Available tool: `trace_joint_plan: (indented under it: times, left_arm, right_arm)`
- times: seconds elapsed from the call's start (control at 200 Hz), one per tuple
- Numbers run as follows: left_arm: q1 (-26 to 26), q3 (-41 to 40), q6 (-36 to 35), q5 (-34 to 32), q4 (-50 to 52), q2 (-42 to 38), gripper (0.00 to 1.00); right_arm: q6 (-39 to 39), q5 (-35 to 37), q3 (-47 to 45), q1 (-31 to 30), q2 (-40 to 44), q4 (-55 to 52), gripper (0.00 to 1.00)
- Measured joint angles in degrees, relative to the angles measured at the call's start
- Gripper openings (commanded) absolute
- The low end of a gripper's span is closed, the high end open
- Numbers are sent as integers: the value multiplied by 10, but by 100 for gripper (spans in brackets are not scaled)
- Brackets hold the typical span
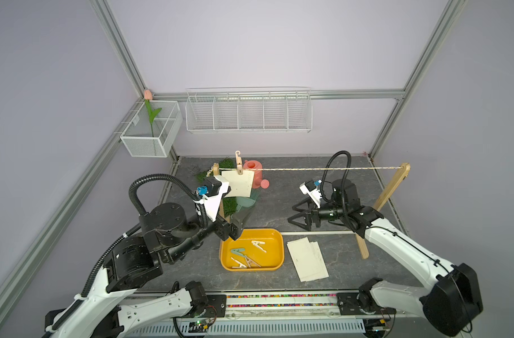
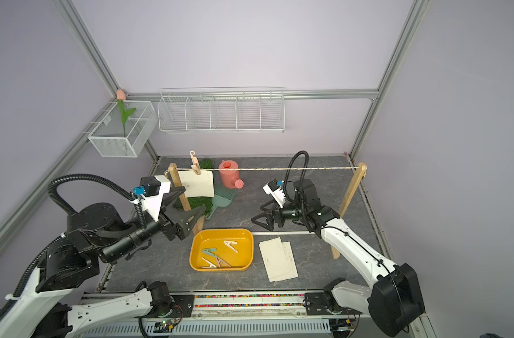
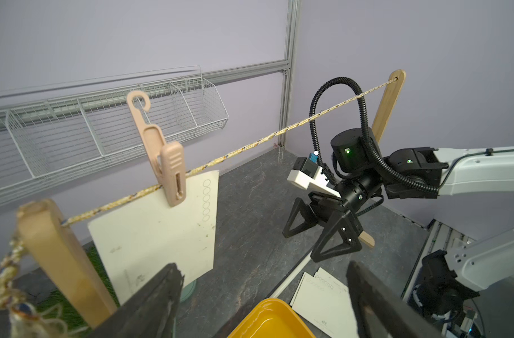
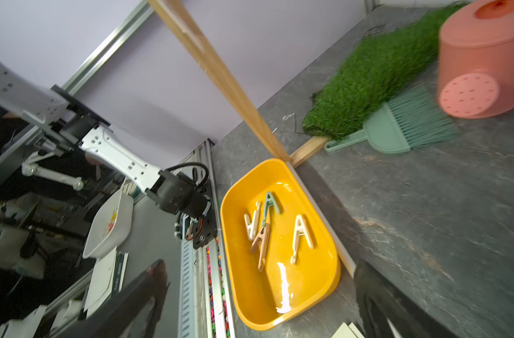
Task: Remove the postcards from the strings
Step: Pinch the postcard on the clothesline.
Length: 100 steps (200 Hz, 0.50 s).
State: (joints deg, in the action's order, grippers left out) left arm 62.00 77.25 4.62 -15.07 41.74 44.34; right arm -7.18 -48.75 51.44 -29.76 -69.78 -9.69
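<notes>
One cream postcard (image 1: 240,183) (image 2: 199,184) (image 3: 162,228) hangs from the string (image 1: 323,169) (image 2: 279,169) (image 3: 250,145) near its left end, pinned by a beige clothespin (image 1: 238,165) (image 3: 169,172). The rest of the string is bare. Other postcards lie in a stack (image 1: 307,259) (image 2: 279,259) (image 3: 323,298) on the table. My left gripper (image 1: 238,202) (image 2: 195,198) (image 3: 263,264) is open and empty, just below and in front of the hanging card, beside the left post. My right gripper (image 1: 291,215) (image 2: 256,214) (image 4: 258,264) is open and empty, low under mid-string.
A yellow tray (image 1: 281,248) (image 4: 332,263) holds several clothespins (image 4: 299,234). Wooden posts (image 1: 392,187) (image 3: 62,257) and a white rod (image 1: 317,233) frame the rack. A pink watering can (image 4: 481,58), grass mat (image 4: 376,73) and green brush (image 4: 402,125) lie behind. Wire baskets (image 1: 248,112) hang on the wall.
</notes>
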Motion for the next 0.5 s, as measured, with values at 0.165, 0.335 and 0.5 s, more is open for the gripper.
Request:
trace_joint_plan:
  times: [0.165, 0.335, 0.5]
  left_arm:
    - [0, -118, 134, 2, -32, -86, 89]
    - [0, -217, 271, 1, -74, -167, 89]
    - [0, -301, 363, -1, -134, -193, 93]
  right_arm:
    - [49, -2, 21, -95, -24, -75, 99]
    - [98, -1, 47, -161, -34, -163, 99]
    - [139, 7, 81, -240, -47, -242, 96]
